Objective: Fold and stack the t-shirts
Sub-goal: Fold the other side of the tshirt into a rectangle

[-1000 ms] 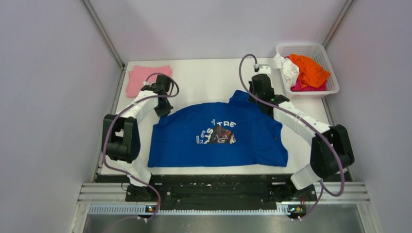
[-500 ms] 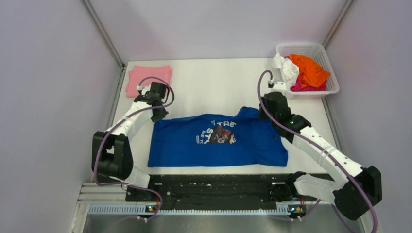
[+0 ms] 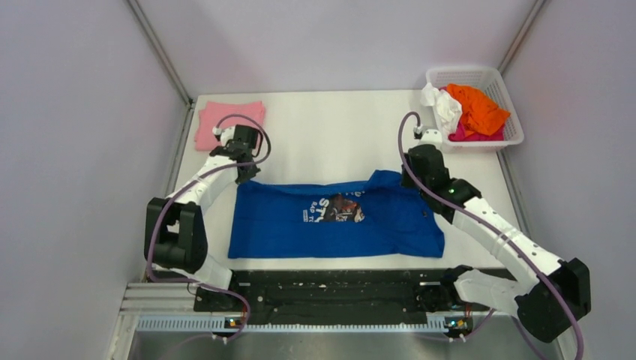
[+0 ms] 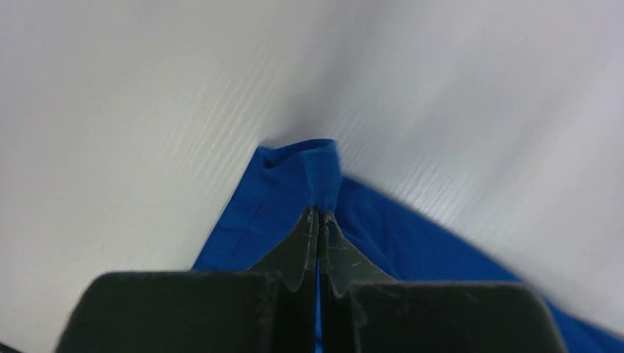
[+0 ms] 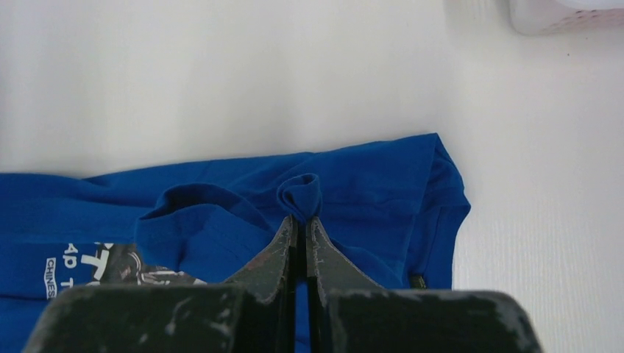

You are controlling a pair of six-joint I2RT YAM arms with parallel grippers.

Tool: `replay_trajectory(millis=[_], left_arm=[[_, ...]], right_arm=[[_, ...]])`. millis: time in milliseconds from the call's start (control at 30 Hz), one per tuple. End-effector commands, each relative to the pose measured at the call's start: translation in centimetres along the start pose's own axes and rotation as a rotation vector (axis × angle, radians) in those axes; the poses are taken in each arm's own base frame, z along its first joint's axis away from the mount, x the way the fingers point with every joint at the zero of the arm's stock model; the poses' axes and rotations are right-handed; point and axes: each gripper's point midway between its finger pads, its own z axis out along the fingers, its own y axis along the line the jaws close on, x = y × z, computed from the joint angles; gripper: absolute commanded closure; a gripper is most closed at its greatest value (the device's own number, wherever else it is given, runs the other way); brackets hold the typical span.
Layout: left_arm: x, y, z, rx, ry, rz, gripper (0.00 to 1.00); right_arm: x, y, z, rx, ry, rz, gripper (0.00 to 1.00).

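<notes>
The royal blue t-shirt [image 3: 330,221] lies across the table's near half, its far edge held up and the white-lettered print [image 3: 335,208] mostly in view. My left gripper [image 3: 241,176] is shut on the shirt's far left corner; the wrist view shows blue cloth [image 4: 321,170] pinched between the jaws. My right gripper [image 3: 412,178] is shut on the far right edge, with a small fold of blue cloth [image 5: 302,193] at its tips. A folded pink t-shirt [image 3: 226,120] lies at the far left corner.
A white mesh basket [image 3: 489,78] at the far right corner holds orange [image 3: 475,109], white [image 3: 445,105] and magenta [image 3: 471,135] tees. The enclosure walls stand close on both sides.
The right gripper has moved toward me with the shirt's far edge, holding it up off the table. The right arm's elbow has swung low and to the right.
</notes>
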Motion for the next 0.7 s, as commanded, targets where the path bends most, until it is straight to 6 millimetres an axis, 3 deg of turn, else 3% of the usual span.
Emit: replay_trajectory(millis=[0,300,367,433,500,633,667], left_arm=[[2.3,1.6,-0.7,0.009,0.013,-0.028,1.0],[7.0,3.0,-0.8,0.071,0.052,-0.075,1.0],[7.6,3.6,-0.7,0.051,0.062,-0.075,0.99],[8.5,4.1,-0.7,0.041,0.086,-0.074,0.87],[9.3,5.0,-0.9,0.008,0.108,-0.085,0.77],[9.5,7.1,-2.8,-0.051,0.104,-0.106,0.66],[9.2,7.7,-3.4,-0.069,0.091,-0.124,0.54]], right_arm=[[1.2,0.2,-1.3,-0.047,0.028,-0.003,1.0],[7.0,-0.8,-3.0,-0.072,0.217,-0.018,1.0],[8.3,-0.5,-3.6,-0.097,0.271,-0.018,0.95],[9.8,-0.3,-4.2,-0.105,0.333,-0.006,0.87],[11.2,-0.4,-4.9,-0.1,0.399,0.019,0.72],[12.5,-0.2,-6.6,-0.128,0.452,0.033,0.56],[12.3,-0.1,-6.9,-0.142,0.443,0.037,0.46]])
